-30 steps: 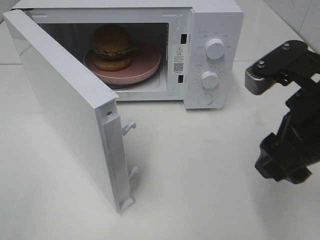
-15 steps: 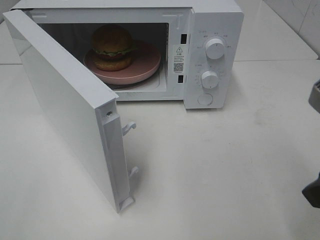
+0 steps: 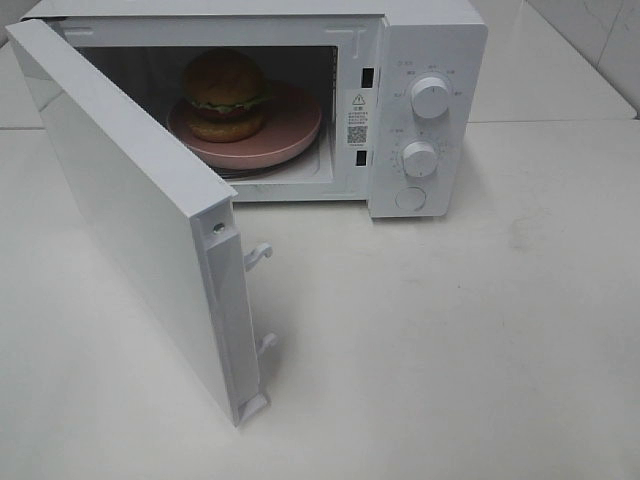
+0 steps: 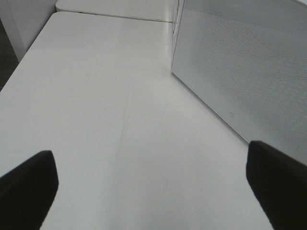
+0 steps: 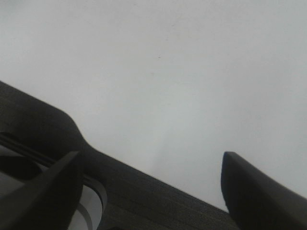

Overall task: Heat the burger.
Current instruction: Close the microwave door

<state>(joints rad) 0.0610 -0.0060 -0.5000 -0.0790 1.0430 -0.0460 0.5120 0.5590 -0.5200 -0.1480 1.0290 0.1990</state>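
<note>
Burger is being shown inside the microwave, resting on the pink plate in the cavity, so loading is being counted as done. Door is being held wide open, angled out over the table, so heating is judged not yet started. Remaining, as judged: door to be shut, then upper knob and lower knob to be set. Left gripper is being kept spread and empty, with the door's outer face just beside it. Right gripper is likewise being kept spread and empty over bare table. Neither arm is being caught in the high view.
</note>
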